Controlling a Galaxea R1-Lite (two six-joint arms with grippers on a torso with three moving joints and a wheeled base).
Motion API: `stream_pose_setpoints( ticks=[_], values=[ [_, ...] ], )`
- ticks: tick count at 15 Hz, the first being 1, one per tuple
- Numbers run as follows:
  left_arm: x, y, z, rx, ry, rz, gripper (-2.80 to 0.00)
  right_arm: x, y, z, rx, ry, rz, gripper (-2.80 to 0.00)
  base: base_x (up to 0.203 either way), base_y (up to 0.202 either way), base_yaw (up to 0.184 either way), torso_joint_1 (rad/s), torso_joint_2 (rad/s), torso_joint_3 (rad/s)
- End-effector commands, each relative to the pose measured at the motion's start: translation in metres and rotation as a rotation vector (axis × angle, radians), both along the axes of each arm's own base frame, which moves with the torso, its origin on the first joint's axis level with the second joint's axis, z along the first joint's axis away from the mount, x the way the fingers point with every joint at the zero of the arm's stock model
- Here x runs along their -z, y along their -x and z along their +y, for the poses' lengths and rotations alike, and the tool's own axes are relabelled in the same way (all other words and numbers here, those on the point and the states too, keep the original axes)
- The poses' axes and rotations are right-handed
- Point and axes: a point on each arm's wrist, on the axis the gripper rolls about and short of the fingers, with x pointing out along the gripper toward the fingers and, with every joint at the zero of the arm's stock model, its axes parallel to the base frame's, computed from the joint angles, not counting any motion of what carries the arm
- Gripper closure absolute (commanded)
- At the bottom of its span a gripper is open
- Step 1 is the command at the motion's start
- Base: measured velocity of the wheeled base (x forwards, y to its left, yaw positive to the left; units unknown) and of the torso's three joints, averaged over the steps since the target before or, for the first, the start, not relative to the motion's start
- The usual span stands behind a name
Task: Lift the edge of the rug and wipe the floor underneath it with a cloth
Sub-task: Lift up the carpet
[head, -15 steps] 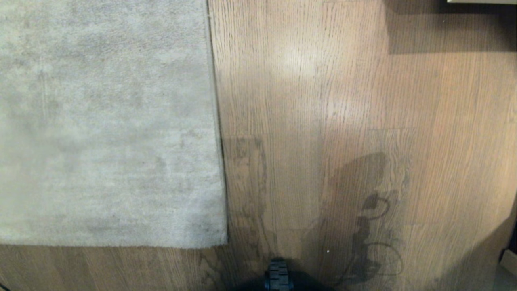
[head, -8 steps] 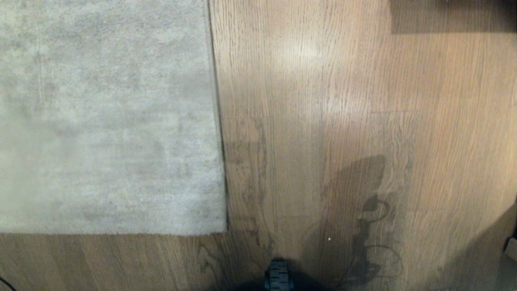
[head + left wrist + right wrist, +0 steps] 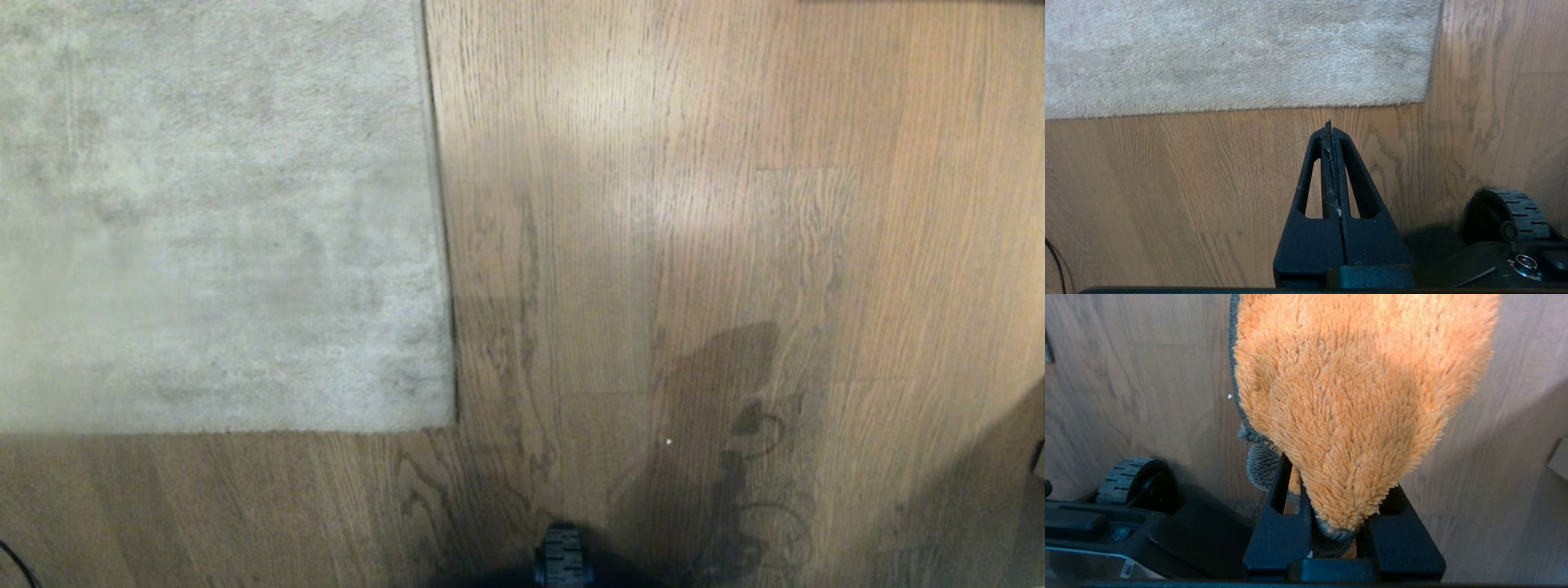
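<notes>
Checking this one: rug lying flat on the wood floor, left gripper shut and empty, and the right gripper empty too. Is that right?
Not quite. The right gripper is not empty: the right wrist view shows it shut on the orange cloth. The rest holds: the rug edge lies flat on the floor, and the left gripper is shut and empty.

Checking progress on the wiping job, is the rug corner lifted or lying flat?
Flat. The rug corner lies level on the floor, no backing showing.

The right gripper (image 3: 1331,522) clamps the orange cloth (image 3: 1355,408), which fills the upper centre of the frame above the floor (image 3: 1147,388), a base wheel (image 3: 1122,479) at lower left.
</notes>
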Motion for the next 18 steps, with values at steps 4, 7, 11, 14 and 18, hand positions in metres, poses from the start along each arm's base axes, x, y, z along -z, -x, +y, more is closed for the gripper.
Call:
stream_pose_setpoints(
  ticks=[4, 7, 11, 14, 18],
  values=[
    [0.0001, 0.0000, 0.0000, 0.000, 0.000, 0.001, 0.00, 0.0000, -0.0001, 0.0000, -0.001, 0.000, 0.002, 0.00, 0.000, 0.000, 0.000, 0.000, 0.00, 0.000],
    [0.0001, 0.0000, 0.0000, 0.000, -0.001, 0.001, 0.00, 0.0000, -0.0001, 0.0000, 0.000, 0.000, 0.002, 0.00, 0.000, 0.000, 0.000, 0.000, 0.00, 0.000],
    [0.0001, 0.0000, 0.0000, 0.000, -0.002, 0.001, 0.00, 0.0000, -0.0001, 0.0000, -0.001, 0.000, 0.002, 0.00, 0.000, 0.000, 0.000, 0.000, 0.00, 0.000],
    [-0.0003, 0.0001, 0.0000, 0.000, 0.002, -0.001, 0.00, 0.0000, -0.0001, 0.0000, 0.000, 0.000, 0.002, 0.00, 0.000, 0.000, 0.000, 0.000, 0.00, 0.000],
    [-0.0003, -0.0009, 0.0000, 0.002, -0.001, 0.034, 0.00, 0.0000, -0.0001, 0.0000, -0.002, 0.000, 0.002, 0.00, 0.000, 0.000, 0.000, 0.000, 0.00, 0.000]
  ],
)
